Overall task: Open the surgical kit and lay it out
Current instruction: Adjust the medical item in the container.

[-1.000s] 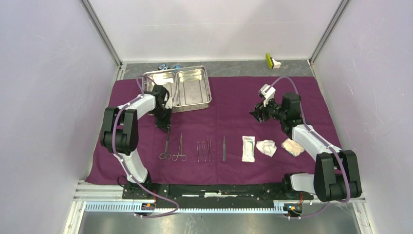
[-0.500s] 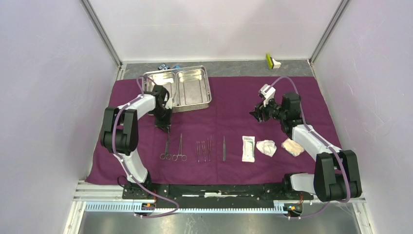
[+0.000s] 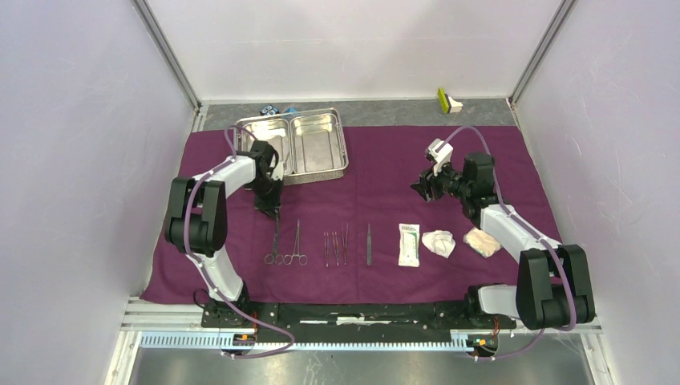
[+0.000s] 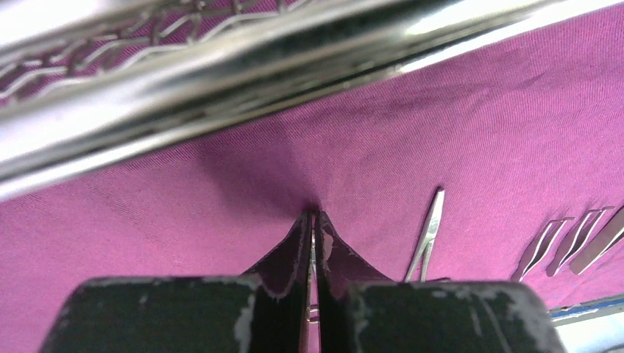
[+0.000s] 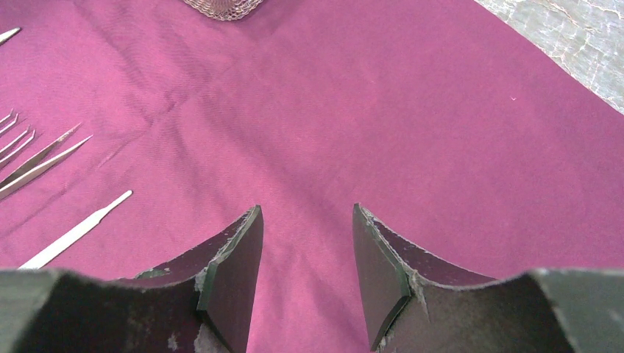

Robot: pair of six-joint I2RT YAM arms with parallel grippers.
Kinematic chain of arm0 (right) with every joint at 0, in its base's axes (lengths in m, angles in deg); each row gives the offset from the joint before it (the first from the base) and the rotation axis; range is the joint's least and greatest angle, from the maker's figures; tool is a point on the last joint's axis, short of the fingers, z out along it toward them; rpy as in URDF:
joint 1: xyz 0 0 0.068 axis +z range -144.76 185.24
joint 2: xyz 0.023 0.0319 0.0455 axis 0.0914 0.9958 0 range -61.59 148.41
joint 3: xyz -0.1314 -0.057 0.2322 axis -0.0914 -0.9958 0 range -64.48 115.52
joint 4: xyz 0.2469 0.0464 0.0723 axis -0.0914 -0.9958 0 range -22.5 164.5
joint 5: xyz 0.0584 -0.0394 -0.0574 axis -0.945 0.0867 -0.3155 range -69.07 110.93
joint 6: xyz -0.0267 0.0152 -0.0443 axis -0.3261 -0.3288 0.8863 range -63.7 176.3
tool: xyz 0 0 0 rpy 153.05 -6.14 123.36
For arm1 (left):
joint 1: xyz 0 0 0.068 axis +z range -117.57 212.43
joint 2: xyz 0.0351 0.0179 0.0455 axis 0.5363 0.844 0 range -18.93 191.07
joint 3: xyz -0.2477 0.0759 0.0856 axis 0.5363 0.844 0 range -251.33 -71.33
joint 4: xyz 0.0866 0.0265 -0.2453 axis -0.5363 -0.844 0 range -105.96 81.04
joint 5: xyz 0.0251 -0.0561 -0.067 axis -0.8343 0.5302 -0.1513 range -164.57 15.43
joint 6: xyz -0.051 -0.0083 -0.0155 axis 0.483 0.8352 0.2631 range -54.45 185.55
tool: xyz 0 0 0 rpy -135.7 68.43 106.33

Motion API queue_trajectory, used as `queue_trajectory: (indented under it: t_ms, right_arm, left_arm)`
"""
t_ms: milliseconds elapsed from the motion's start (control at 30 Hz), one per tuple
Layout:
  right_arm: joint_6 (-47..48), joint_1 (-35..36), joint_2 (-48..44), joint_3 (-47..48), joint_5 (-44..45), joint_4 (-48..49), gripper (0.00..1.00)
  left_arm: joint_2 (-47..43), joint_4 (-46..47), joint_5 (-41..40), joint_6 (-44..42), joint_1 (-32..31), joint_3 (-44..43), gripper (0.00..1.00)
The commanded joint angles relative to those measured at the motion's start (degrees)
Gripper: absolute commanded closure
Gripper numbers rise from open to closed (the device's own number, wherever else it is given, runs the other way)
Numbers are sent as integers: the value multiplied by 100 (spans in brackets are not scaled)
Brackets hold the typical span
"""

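- I am watching the left gripper (image 3: 269, 207) sitting low on the large purple cloth wrap (image 3: 385, 160), just in front of the shiny two-compartment steel tray (image 3: 317, 144).
- Its jaws are clenching the tip of the leftmost slim metal forceps (image 3: 275, 242); a thin silver sliver is showing between the fingers (image 4: 294, 250).
- The right gripper (image 3: 422, 187) is hovering released above bare cloth, holding nothing.
- A second ring-handled forceps (image 3: 297, 245), tweezers (image 3: 334, 247), white sealed packet (image 3: 409, 244) and white gauze wads (image 3: 439, 242) are lying in a row on the cloth, nearer the arm bases.
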Motion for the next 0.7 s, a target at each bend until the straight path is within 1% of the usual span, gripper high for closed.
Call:
queue_trajectory:
  t_ms: [0,100,200,367,500,667]
  right_arm:
    - [49,-26,-4,-8,-49,189,46]
    - [43,-18,6,-8,-53,190,46]
    - [34,-20,8,-8,-62,191,46]
    - [42,-20,-10,-17,-64,191,46]
    - [34,-20,-24,-8,-75,191,46]
    - [8,-20,-83,18,-116,191,46]
  left_arm:
    - [-251,-26,7,-210,48,-18,90]
    - [-237,-28,-44,-236,49,-68,88]
    - [-248,-26,-105,-258,49,-137,84]
    - [-339,-58,-220,-317,47,-289,74]
    - [-525,-89,-315,-329,49,-349,60]
    - [-869,-89,-399,-329,49,-466,50]
